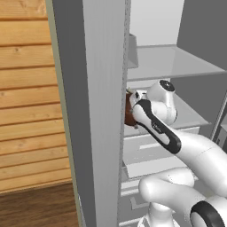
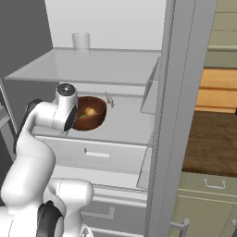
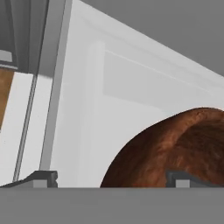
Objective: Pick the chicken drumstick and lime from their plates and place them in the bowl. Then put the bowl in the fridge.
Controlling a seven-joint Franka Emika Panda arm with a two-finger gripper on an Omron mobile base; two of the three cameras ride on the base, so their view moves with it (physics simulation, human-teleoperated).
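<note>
The dark reddish-brown bowl (image 2: pixel 95 121) stands on the fridge's (image 2: pixel 178 115) white middle shelf (image 2: pixel 127 126). Inside it lie the golden chicken drumstick (image 2: pixel 91 111) and the green lime (image 2: pixel 82 117). My hand is right at the bowl's near left rim. In the hand view my gripper (image 3: pixel 111 180) is open, its fingertips (image 3: pixel 43 177) wide apart, one over the bare shelf and one in front of the bowl's (image 3: pixel 175 144) wall. A sliver of the bowl (image 1: pixel 128 113) shows past the fridge's side panel in the left base view. The plates are out of view.
A clear glass (image 2: pixel 80 40) stands on the upper glass shelf (image 2: pixel 106 65). White drawers (image 2: pixel 99 155) lie below the bowl's shelf. The fridge's grey side panel (image 1: pixel 93 111) rises close on the left, with wooden wall boards (image 1: pixel 26 97) beyond. Green cabinets (image 2: pixel 208 203) and a wooden counter (image 2: pixel 213 139) are to the right.
</note>
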